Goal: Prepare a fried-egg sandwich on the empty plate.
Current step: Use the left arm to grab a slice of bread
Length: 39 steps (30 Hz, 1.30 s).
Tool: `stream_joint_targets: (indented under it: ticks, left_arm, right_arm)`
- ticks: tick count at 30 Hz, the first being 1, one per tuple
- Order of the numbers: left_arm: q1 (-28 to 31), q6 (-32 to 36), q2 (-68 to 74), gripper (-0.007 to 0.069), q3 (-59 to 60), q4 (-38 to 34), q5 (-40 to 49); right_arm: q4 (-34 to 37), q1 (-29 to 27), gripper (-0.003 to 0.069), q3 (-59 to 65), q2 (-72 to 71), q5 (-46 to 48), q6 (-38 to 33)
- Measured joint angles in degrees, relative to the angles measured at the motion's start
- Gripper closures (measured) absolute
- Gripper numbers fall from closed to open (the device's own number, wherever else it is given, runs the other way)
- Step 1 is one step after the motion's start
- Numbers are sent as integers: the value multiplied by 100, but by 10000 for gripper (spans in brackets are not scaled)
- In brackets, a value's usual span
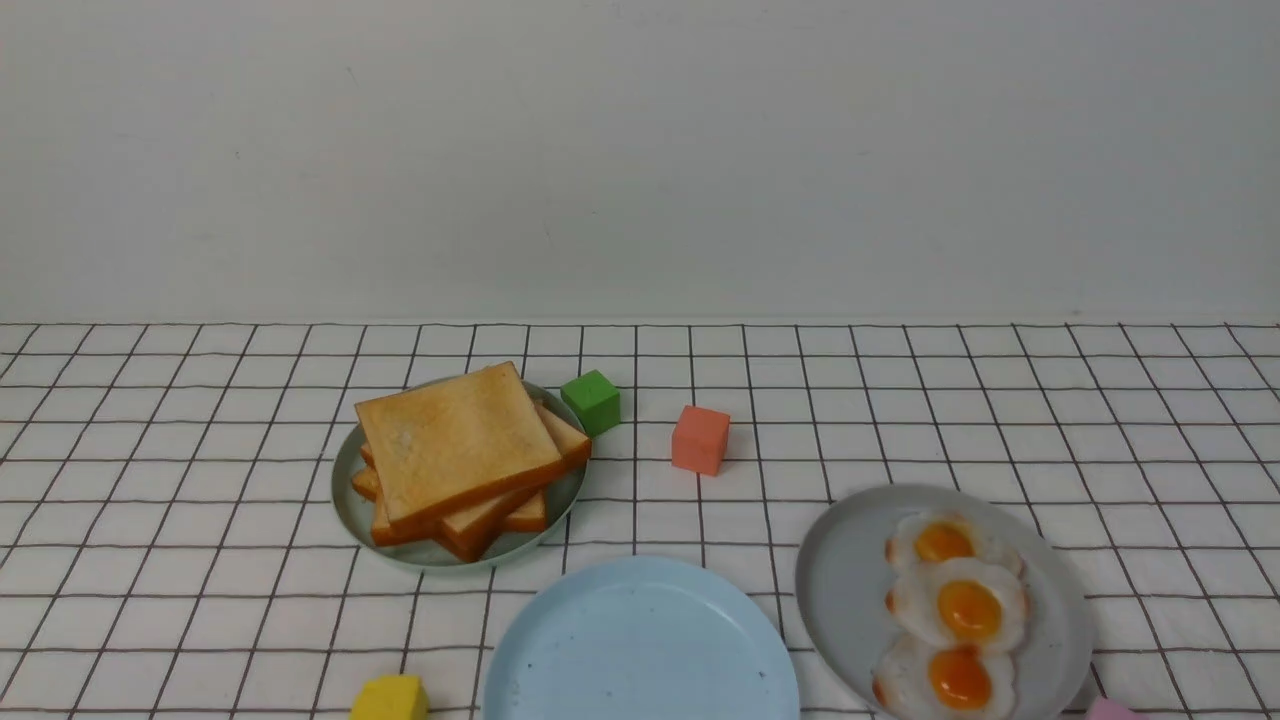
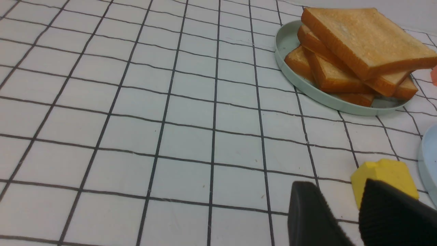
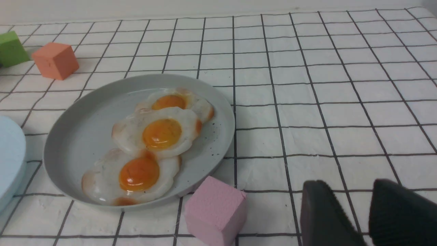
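Left gripper [image 2: 341,205]: lower right of the left wrist view, black fingers parted, nothing between them. Just beyond it is a yellow block [image 2: 385,174], with the rim of the blue plate [image 2: 431,164] at the right border. At upper right is a toast pile [image 2: 362,41] on a pale green plate [image 2: 286,44], the slices fanned and the top one overhanging. Right gripper [image 3: 351,201]: lower right of the right wrist view, likewise parted and empty. A pink block [image 3: 215,208] touches the rim of a grey plate [image 3: 85,126], which holds three overlapping fried eggs [image 3: 160,133]. Orange and green blocks lie at upper left. Blue plate, front view: bottom centre, between the other two plates and apart from both. It is round, smooth and shallow-rimmed, bare apart from a few dark specks, and partly cut off by the frame. No sandwich is begun. The likely first step is the base slice. Advice: take the top slice alone by its overhanging edge, lift it clear before carrying it, steer around the yellow block, and lay it flat at the plate's centre. For the filling, the middle egg appears to lie uppermost, so take that one first.
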Motion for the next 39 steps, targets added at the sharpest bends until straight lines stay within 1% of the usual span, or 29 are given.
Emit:
stream_joint_targets:
  ticks: [27,32,37,39]
  left_arm:
    - [0,0,0,386,0,0,0]
    - [0,19,0,386,0,183,-7]
    - [0,19,0,386,0,203,-364]
    - [0,19,0,386,0,215,-922]
  right_arm:
    - [0,0,418,0,0,0,0]
    - [-17,0,418,0,0,0,0]
    - [24,0,418,1,0,-79,0]
    - [215,0,418,56,0,-426,0]
